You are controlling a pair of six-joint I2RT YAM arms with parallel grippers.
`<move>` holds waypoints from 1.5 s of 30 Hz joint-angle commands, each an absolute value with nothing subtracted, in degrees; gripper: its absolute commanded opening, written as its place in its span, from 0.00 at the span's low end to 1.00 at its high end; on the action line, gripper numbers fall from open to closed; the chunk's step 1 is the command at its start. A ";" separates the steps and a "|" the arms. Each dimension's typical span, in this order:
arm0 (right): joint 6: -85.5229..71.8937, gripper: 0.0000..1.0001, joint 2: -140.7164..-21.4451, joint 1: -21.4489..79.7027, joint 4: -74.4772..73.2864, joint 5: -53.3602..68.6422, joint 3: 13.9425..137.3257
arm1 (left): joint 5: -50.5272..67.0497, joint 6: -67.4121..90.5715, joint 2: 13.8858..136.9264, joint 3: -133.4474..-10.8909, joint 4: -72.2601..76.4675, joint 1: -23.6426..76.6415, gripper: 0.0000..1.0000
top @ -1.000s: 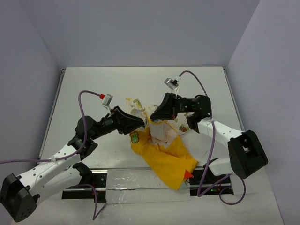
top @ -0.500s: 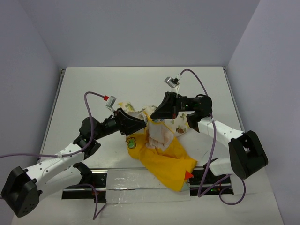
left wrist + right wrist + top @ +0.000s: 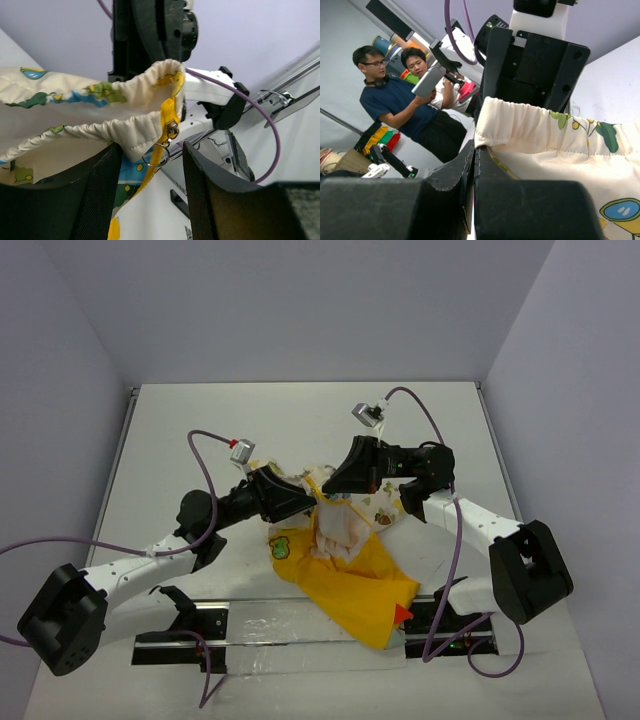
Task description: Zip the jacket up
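The jacket (image 3: 352,580) is lying mid-surface (image 3: 200,430), its cream top lifted. The right end effector (image 3: 326,487) is pinching the hem, probably to tension the zip, while the left end effector (image 3: 308,502) is standing open, straddling the zip pull (image 3: 171,131), seemingly to grab it.

We found the jacket (image 3: 350,575) mid-tabletop (image 3: 300,420), its upper end between the left claw (image 3: 307,503) on its left and the right claw (image 3: 326,488) on its right, the rest trailing toward the near edge.
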State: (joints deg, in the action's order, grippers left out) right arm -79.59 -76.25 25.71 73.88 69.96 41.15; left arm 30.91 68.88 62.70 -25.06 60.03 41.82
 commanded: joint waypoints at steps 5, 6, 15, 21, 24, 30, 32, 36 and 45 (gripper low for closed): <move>-80.15 0.00 -74.17 25.58 100.72 68.98 43.59 | 30.84 67.90 58.25 -26.60 62.50 41.70 0.57; -80.09 0.00 -74.12 25.64 100.72 68.87 43.53 | 29.19 65.04 56.42 -27.11 57.04 42.04 0.57; -80.40 0.00 -75.11 25.58 101.05 67.80 43.42 | 14.86 56.20 39.69 -25.34 37.95 42.89 0.60; -80.48 0.00 -75.52 25.66 100.93 67.73 43.68 | 19.01 53.49 38.27 -26.26 34.37 42.98 0.61; -80.86 0.00 -75.85 25.75 100.99 67.94 43.94 | 23.63 52.82 42.27 -28.04 34.14 43.07 0.59; -81.09 0.00 -75.76 25.72 100.93 67.94 44.15 | 26.65 53.03 46.55 -28.71 38.64 44.00 0.62; -81.12 0.00 -75.67 25.66 100.94 68.03 44.07 | 28.34 53.65 48.54 -29.10 40.53 44.03 0.64; -81.21 0.00 -75.45 25.68 100.99 67.97 44.12 | 29.15 53.34 51.18 -30.79 40.32 44.03 0.69; -81.25 0.00 -74.97 25.66 100.85 67.94 43.99 | 28.21 53.57 53.57 -33.09 41.75 44.03 0.73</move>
